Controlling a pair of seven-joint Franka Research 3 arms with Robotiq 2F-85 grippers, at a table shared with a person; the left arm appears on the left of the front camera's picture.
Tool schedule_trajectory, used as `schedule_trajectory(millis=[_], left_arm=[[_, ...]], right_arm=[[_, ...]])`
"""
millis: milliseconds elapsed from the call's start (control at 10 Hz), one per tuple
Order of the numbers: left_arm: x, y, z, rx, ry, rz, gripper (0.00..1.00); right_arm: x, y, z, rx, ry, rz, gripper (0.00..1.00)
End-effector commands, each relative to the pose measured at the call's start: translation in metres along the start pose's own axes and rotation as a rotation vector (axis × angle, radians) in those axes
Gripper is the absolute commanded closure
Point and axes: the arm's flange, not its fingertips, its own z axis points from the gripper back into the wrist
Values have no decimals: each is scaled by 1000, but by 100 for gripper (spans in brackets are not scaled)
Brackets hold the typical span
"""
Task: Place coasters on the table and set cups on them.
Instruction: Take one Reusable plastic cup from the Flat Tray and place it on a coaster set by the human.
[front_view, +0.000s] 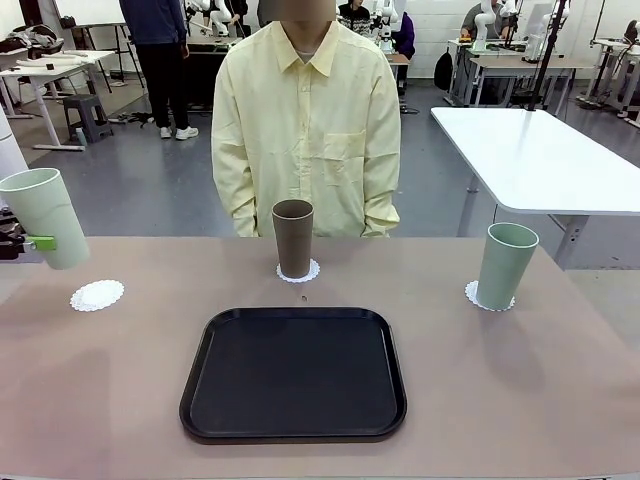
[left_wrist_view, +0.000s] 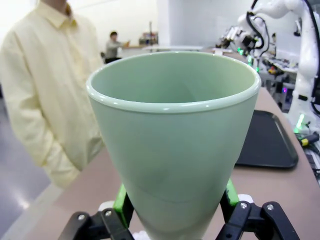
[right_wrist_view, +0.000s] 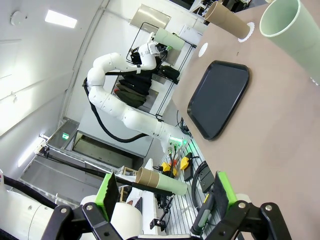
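Three coasters lie on the beige table (front_view: 120, 400). The middle coaster (front_view: 312, 272) carries the brown cup (front_view: 293, 238), standing upright just in front of the person in the pale yellow shirt (front_view: 307, 130). The right-hand coaster (front_view: 470, 293) carries a mint green cup (front_view: 505, 266), also upright, near the table's right edge. The left-hand coaster (front_view: 97, 295) is bare, its lacy white rim fully showing.

The second mint green cup (front_view: 47, 218) is up in the air at the far left, tilted so its mouth leans away from the middle of the table, above and a little to the left of the bare coaster. The left gripper (left_wrist_view: 175, 210) has it clamped low on its body; in the left wrist view the green pads (left_wrist_view: 120, 202) press against both sides of the cup's lower wall, and the cup's wide mouth opens toward the camera. From the front I can see one green pad (front_view: 41, 242) against the cup's side.

The right gripper (right_wrist_view: 165, 192) stands with its fingers spread wide and nothing between them, off the table's edge; beyond it that view shows the table top, tilted.

A black tray (front_view: 294, 373) lies near the middle of the table, on the robot's side of the brown cup, with a tiny dark speck (front_view: 304, 297) on the table between them. A white table (front_view: 540, 155) stands behind to the right.
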Motion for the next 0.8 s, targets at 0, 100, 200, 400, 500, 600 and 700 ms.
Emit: schedule_trajectory(millis=[0,100,200,400,500,600,700], left_arm=[[2,-3,5,-25,-2,-4,17],[0,0,0,0,0,0,17],[-22,25,-9,4,49,33,17],[-47,43,-22,-28,90,67,17],[-56,42,-27,-35,111,39,17],[-62,44,-27,-37,117,40,17],[-68,45,-25,-32,118,30,17]], right_arm=[[-3,0,-4,-8,-5,24,0],[-3,0,-4,-8,-5,24,0],[-3,0,-4,-8,-5,24,0],[-3,0,-4,-8,-5,24,0],[-3,0,-4,-8,-5,24,0],[-3,0,-4,-8,-5,24,0],[-3,0,-4,-8,-5,24,0]])
